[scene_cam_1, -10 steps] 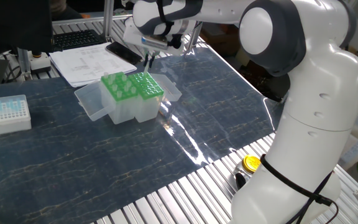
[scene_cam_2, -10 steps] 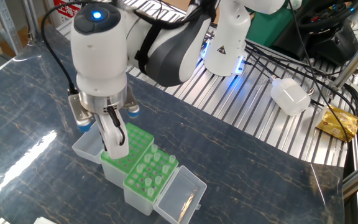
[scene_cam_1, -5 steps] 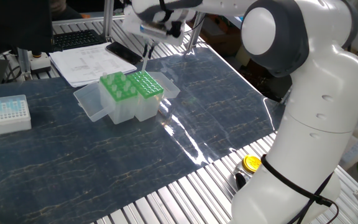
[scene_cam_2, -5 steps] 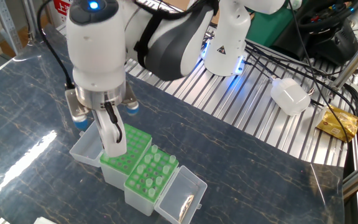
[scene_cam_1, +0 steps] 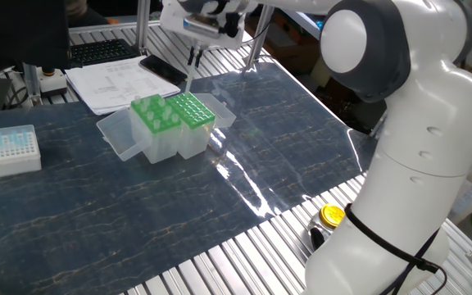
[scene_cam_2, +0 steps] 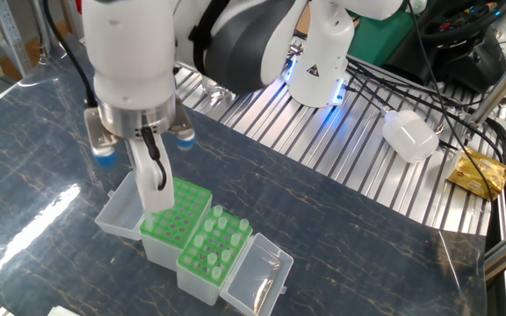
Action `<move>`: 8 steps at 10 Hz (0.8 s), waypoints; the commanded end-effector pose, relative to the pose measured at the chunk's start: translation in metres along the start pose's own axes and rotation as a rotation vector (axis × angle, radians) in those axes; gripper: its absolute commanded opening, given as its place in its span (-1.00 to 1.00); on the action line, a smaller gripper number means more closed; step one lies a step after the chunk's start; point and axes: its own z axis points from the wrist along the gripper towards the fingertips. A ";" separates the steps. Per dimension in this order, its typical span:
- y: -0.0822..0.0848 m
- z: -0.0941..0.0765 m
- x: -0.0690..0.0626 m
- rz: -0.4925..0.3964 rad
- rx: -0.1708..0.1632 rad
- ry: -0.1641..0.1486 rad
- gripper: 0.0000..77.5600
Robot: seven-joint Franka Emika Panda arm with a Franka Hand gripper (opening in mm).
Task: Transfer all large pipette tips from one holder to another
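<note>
Two green holders stand side by side with their clear lids open. One holder (scene_cam_1: 156,115) (scene_cam_2: 213,247) carries several large pipette tips (scene_cam_2: 220,230) with round collars. The other holder (scene_cam_1: 193,110) (scene_cam_2: 176,219) shows rows of holes. My gripper (scene_cam_1: 192,56) (scene_cam_2: 151,175) hangs above the holed holder, well clear of it. It is shut on one large pipette tip (scene_cam_1: 188,78), a thin clear cone that points down. In the other fixed view the finger hides this tip.
A small white box (scene_cam_1: 8,150) of bluish tips stands at the table's left. Papers (scene_cam_1: 115,83) lie behind the holders. A yellow object (scene_cam_1: 332,215) sits by my base. A white adapter (scene_cam_2: 409,136), cables and a yellow packet (scene_cam_2: 479,173) lie on the metal rails.
My gripper has risen straight up from just above the holed holder, with the thin clear tip hanging from it. The holed holder has shifted slightly.
</note>
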 end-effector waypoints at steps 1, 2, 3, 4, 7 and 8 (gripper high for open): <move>0.003 -0.022 -0.002 0.029 -0.002 0.000 -0.97; 0.003 -0.023 -0.002 0.030 -0.001 0.000 -0.97; 0.006 -0.032 -0.003 0.043 0.002 0.004 -0.97; 0.007 -0.036 -0.003 0.045 0.004 0.006 -0.97; 0.008 -0.038 -0.002 0.061 0.002 0.010 -0.97; 0.008 -0.039 -0.001 0.075 -0.002 0.013 -0.97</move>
